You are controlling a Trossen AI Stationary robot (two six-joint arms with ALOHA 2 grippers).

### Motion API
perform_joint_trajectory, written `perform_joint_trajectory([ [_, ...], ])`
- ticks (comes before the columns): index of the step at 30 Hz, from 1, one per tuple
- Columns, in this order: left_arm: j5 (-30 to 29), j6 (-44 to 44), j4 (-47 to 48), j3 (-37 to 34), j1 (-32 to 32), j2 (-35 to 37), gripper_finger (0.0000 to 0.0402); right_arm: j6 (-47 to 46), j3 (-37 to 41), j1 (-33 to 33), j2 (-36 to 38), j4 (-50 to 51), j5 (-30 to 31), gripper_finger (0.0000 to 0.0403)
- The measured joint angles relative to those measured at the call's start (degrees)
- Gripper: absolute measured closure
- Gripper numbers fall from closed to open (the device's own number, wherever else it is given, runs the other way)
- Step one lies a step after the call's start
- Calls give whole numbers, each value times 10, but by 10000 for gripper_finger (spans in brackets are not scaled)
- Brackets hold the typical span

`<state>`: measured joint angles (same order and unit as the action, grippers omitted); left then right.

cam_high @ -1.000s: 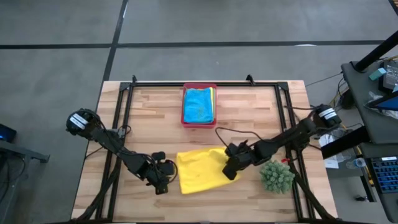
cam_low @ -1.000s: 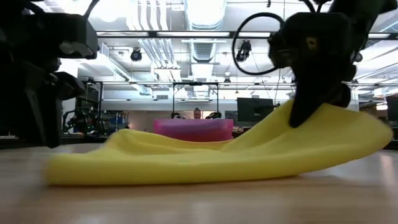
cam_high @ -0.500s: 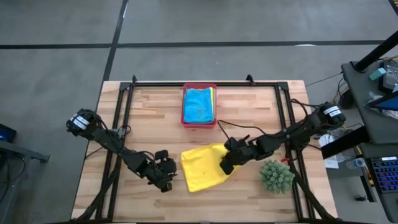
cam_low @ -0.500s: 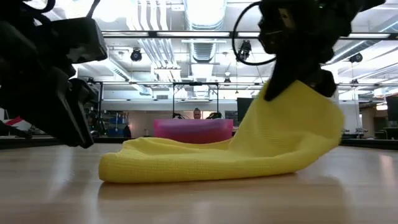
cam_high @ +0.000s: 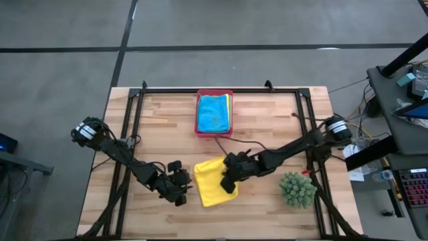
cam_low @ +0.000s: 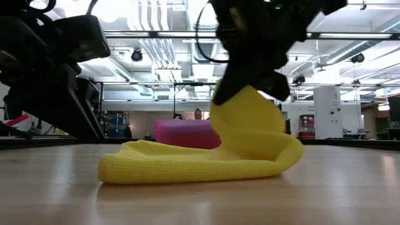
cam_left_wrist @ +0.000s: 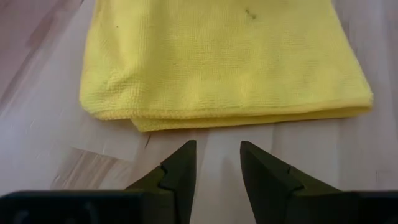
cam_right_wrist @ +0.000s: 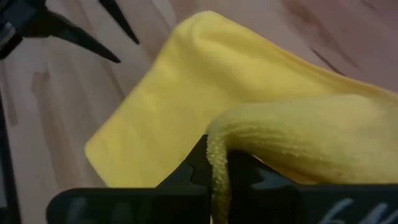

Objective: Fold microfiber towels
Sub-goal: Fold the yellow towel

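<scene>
Right tool (cam_high: 228, 182) clamped on the yellow towel's (cam_high: 210, 184) edge, lifted & curled over the rest, which lies flat on the counter (cam_high: 167, 127). Left tool (cam_high: 179, 193) sits low just beside the towel's left edge, fingers narrowly apart w/ nothing between. Blue towel (cam_high: 214, 112) in pink tray (cam_high: 214, 134) at back.

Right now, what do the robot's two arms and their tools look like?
Both arms are dark, slim and jointed, each with a pale cylindrical housing near its base. A black cable loops loose above the right arm. The left tool ends in two black, tapered, wedge-shaped fingers with angular faceted sides. The right tool is a chunky black block with matching dark fingers.
</scene>
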<state>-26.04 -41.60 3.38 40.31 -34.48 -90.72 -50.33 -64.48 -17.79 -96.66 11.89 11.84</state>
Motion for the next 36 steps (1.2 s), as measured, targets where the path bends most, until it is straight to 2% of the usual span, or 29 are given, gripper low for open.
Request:
perform_joint_trajectory([
  [10,0,0,-3,-1,0,0,292,55,-103,8,-95,49,4,389],
  [14,-3,0,-7,-2,0,0,292,70,-120,7,-109,51,4,358],
  [24,-15,5,-20,-5,0,0,292,111,-127,7,-111,25,8,249],
  [28,-17,5,-21,-5,0,0,292,149,-129,-3,-111,-30,-30,227],
  [36,-17,5,-21,-5,0,0,292,172,-129,-11,-111,-66,-35,218],
])
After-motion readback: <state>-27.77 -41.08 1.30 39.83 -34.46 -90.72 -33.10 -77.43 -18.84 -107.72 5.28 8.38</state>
